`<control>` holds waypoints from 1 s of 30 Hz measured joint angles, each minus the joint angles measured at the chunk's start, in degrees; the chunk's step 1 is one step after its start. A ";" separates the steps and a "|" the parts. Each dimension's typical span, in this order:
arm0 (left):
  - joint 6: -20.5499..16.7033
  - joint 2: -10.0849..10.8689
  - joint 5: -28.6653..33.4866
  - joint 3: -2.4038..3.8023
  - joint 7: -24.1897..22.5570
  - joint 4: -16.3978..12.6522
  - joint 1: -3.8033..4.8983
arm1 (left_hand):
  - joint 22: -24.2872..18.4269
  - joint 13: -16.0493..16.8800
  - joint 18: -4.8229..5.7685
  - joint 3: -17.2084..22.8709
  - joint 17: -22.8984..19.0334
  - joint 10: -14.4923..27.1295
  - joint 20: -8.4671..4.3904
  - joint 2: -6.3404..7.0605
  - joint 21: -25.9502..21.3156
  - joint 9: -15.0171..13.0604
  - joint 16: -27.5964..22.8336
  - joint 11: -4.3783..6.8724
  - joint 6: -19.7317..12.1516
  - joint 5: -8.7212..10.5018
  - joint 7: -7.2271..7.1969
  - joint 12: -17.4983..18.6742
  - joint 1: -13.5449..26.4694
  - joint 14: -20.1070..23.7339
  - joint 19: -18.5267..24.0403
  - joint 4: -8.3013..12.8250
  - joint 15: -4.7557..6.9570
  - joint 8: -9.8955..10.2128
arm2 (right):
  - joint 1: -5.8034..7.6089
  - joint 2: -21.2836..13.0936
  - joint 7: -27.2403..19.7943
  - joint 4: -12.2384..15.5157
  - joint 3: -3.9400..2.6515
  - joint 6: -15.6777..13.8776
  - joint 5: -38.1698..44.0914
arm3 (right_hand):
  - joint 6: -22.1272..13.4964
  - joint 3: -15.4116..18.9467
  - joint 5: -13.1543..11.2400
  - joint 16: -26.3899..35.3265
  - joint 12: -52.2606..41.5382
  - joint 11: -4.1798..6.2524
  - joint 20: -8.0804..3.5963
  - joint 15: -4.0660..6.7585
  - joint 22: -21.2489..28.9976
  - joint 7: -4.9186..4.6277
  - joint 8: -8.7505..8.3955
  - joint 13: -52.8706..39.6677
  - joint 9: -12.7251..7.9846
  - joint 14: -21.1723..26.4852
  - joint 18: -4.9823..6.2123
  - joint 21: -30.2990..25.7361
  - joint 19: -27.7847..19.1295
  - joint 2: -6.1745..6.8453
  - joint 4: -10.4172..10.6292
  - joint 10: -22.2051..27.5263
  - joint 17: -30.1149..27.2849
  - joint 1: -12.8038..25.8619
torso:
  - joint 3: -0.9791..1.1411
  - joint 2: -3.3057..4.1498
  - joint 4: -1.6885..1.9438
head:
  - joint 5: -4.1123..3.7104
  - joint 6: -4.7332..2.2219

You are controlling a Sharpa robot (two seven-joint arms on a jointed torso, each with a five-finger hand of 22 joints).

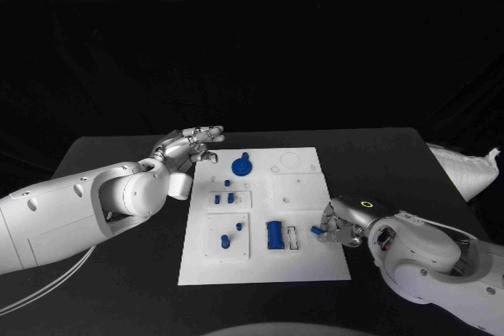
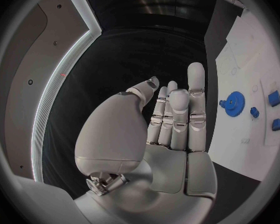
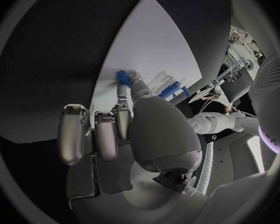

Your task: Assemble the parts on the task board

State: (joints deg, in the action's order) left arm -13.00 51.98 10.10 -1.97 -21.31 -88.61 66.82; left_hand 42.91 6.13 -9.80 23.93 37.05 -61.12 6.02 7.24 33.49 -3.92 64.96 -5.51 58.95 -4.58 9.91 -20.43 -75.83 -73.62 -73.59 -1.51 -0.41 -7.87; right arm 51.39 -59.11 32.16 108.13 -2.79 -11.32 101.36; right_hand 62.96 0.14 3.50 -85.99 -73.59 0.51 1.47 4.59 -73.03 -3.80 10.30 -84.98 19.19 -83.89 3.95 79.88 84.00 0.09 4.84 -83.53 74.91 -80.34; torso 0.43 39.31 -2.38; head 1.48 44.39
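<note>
The white task board [image 1: 304,263] lies in the middle of the table. On it are a blue gear [image 1: 242,165], several small blue parts such as a peg [image 1: 223,240], and a taller blue block [image 1: 275,235]. At the board's right edge my right hand [image 1: 338,227] pinches a small blue part [image 1: 315,229] between thumb and a finger. The right wrist view shows that part [image 3: 122,76] at the fingertips, well above the board [image 3: 152,40]. My left hand [image 1: 189,148] hovers off the board's far left corner, fingers straight and holding nothing. The left wrist view shows that hand [image 2: 171,119] beside the gear [image 2: 234,103].
A white bag [image 1: 462,168] lies at the table's right edge. Black tabletop surrounds the board on all sides. My left forearm [image 1: 84,212] stretches over the table's left side.
</note>
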 measured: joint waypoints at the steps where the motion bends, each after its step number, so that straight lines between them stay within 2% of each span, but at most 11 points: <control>1: 0.00 0.02 0.00 0.00 0.01 -0.01 0.00 | -0.03 0.00 0.00 0.00 0.00 0.00 0.00 0.00 0.00 0.00 0.00 0.00 0.00 0.00 0.00 0.00 0.00 0.00 0.00 0.00 0.00 0.00 | 0.00 0.20 -0.01 -0.05 -0.05 0.43 0.91 | 0.12 -0.65 -0.21 0.00 0.01 0.00 0.00 0.00 -0.08 -0.12 -0.41 0.00 0.00 0.00 0.00 0.00 0.00 0.22 -0.34 0.00 0.00 -0.22 | 0.00 0.00 -0.01 | 0.04 0.01; 4: 0.00 0.03 0.00 0.00 0.03 -0.01 0.00 | -0.03 0.00 0.00 0.00 0.00 0.00 0.00 0.00 0.00 0.00 0.00 0.00 0.00 0.00 0.00 0.00 0.00 0.00 0.00 0.00 0.00 0.00 | 0.00 0.67 -0.06 -0.06 -0.13 1.49 2.95 | 0.18 -1.62 -0.41 0.00 0.01 0.00 0.00 0.00 -0.16 -0.21 -0.72 0.00 -0.10 0.00 0.00 0.00 0.00 0.38 -0.97 0.00 0.00 -0.38 | -0.01 -0.01 -0.02 | 0.05 0.04; 6: 0.00 0.03 0.00 0.00 0.04 -0.02 0.00 | -0.03 0.00 0.00 0.00 0.00 0.00 0.00 0.00 0.00 0.00 0.00 0.00 0.00 0.00 0.00 0.00 0.00 0.00 0.00 0.00 0.00 0.00 | 0.01 0.85 -0.10 -0.06 -0.14 1.88 3.68 | 0.11 -2.25 -0.43 0.00 0.01 0.00 0.00 0.00 -0.23 -0.30 -1.24 0.00 -1.57 0.00 0.00 0.00 0.00 0.45 -1.13 0.00 0.00 -0.45 | -0.01 -0.01 -0.02 | 0.05 0.04; 9: 0.01 0.03 0.00 0.00 0.05 -0.05 0.00 | -0.03 0.00 0.00 0.00 0.00 0.00 0.00 0.00 0.00 0.00 0.00 0.00 0.00 0.00 0.00 0.00 0.00 0.00 0.00 0.00 0.00 0.00 | 0.02 1.20 -0.18 -0.06 -0.16 2.76 5.12 | 0.29 -3.45 -0.37 0.00 0.10 0.00 0.00 0.00 -0.29 -0.51 -1.37 -0.20 -1.75 0.00 0.00 0.00 0.00 0.45 -1.36 0.00 0.00 -0.45 | -0.01 -0.02 -0.02 | 0.05 0.05; 12: 0.01 0.04 0.00 0.00 0.07 -0.06 0.00 | -0.03 0.00 0.00 0.00 0.00 0.00 0.00 0.00 0.00 0.00 0.00 0.00 0.00 0.00 0.00 0.00 0.00 0.00 0.00 0.00 0.00 0.00 | 0.02 1.42 -0.29 0.00 -0.16 3.20 5.88 | 0.49 -5.75 1.95 0.00 0.35 -0.01 0.00 0.00 -0.50 -0.30 -2.13 -0.40 -2.27 -0.01 0.00 0.16 0.00 0.42 -1.40 0.01 -0.01 -0.42 | -0.01 -0.03 -0.02 | 0.01 0.08; 15: 0.02 0.06 0.00 0.00 0.09 -0.09 0.00 | -0.02 0.00 0.00 0.00 0.00 0.00 0.00 0.00 0.00 0.00 0.00 0.00 0.00 0.00 0.00 0.00 0.00 0.00 0.00 0.00 0.00 0.00 | -0.01 1.41 -0.37 0.10 -0.12 3.14 5.83 | 0.59 -8.72 3.97 0.00 0.52 -0.01 0.00 -0.01 -0.68 -0.41 -2.81 -0.36 -2.46 -0.01 0.00 0.40 0.00 -0.59 -1.10 0.01 -0.01 0.59 | 0.01 -0.04 -0.02 | 0.01 0.14; 22: 0.02 0.15 0.00 0.00 0.14 -0.15 -0.01 | -0.02 0.00 0.00 0.00 0.00 0.00 0.00 0.00 0.00 0.00 0.00 0.00 0.00 0.00 0.00 0.00 0.00 0.00 0.00 0.00 0.00 0.00 | -0.10 0.90 -0.36 0.34 -0.03 0.11 0.71 | 0.82 -18.35 5.06 -0.19 0.28 -0.18 0.00 -0.01 -0.82 -1.19 -4.89 1.40 -3.62 -0.01 0.00 0.40 0.00 -0.85 -0.39 -0.13 -0.01 0.89 | 0.01 -0.04 -0.02 | 0.14 0.47; 24: 0.02 0.16 0.00 0.00 0.15 -0.16 -0.01 | -0.02 0.00 0.00 0.00 -0.08 0.00 0.00 0.00 0.00 0.00 0.00 0.00 0.00 0.00 0.00 0.00 0.00 0.00 0.00 0.00 0.00 0.00 | -0.18 0.79 -0.31 0.42 0.04 -1.18 -1.08 | 0.93 -19.56 5.06 -0.23 0.22 -0.25 0.00 -0.01 -0.97 -1.29 -4.90 2.85 -3.62 -0.01 0.00 0.40 0.00 -0.14 0.20 -0.19 -0.01 1.68 | 0.01 -0.04 -0.01 | 0.19 0.61; 26: 0.02 0.19 0.00 0.00 0.16 -0.18 -0.01 | -0.02 0.00 -0.01 0.00 -0.08 0.00 0.00 0.00 0.00 0.00 0.00 0.00 0.00 0.00 0.00 0.00 0.00 0.00 0.00 0.00 0.00 0.00 | -0.32 0.63 -0.26 0.61 0.18 -2.67 -3.01 | 1.13 -20.99 5.38 -0.23 -0.18 -0.26 0.00 -0.01 -1.09 -1.48 -4.89 6.13 -3.62 -0.02 0.00 0.49 0.00 0.84 -0.12 -0.18 -0.01 3.02 | -0.01 -0.05 -0.01 | 0.21 0.68; 28: 0.02 0.21 0.00 0.00 0.17 -0.20 -0.01 | -0.02 0.00 0.00 0.00 -0.08 0.00 0.00 0.00 0.00 0.00 0.00 0.00 0.00 0.00 0.00 0.00 0.00 0.00 0.00 0.00 0.00 0.00 | -0.47 0.49 -0.21 0.84 0.29 -3.85 -4.50 | 1.17 -22.62 5.50 -0.23 -0.24 -0.27 0.00 -0.01 -1.17 -1.50 -4.86 9.14 -3.61 -0.02 0.00 0.67 0.00 1.71 -1.50 -0.17 -0.01 4.19 | -0.01 -0.05 -0.01 | 0.24 0.70; 30: 0.02 0.22 0.00 0.00 0.17 -0.21 -0.01 | -0.02 0.00 0.00 0.00 -0.08 0.00 0.00 0.00 0.00 0.00 0.00 0.00 0.00 0.00 0.00 0.00 0.00 0.00 0.00 0.00 0.00 0.00 | -0.61 0.33 -0.13 1.10 0.41 -5.07 -6.11 | 1.30 -23.23 5.51 -0.35 -0.53 -0.27 0.00 -0.01 -1.24 -1.59 -4.77 10.22 -3.60 -0.02 0.00 0.67 0.00 2.21 -1.91 -0.17 -0.01 4.70 | -0.01 -0.06 -0.02 | 0.25 0.71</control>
State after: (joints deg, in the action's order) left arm -12.97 52.20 10.10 -1.97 -21.14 -88.82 66.81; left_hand 42.89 6.13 -9.80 23.93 36.98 -61.12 6.02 7.24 33.49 -3.92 64.96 -5.51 58.95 -4.58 9.91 -20.43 -75.83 -73.62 -73.59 -1.51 -0.41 -7.87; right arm 50.78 -58.78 32.02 109.23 -2.38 -16.39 95.25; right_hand 64.26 -23.09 9.01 -86.34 -74.12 0.23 1.46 4.58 -74.27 -5.39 5.53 -74.76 15.59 -83.91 3.95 80.55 84.00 2.30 2.93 -83.71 74.90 -75.64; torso 0.42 39.25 -2.40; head 1.73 45.10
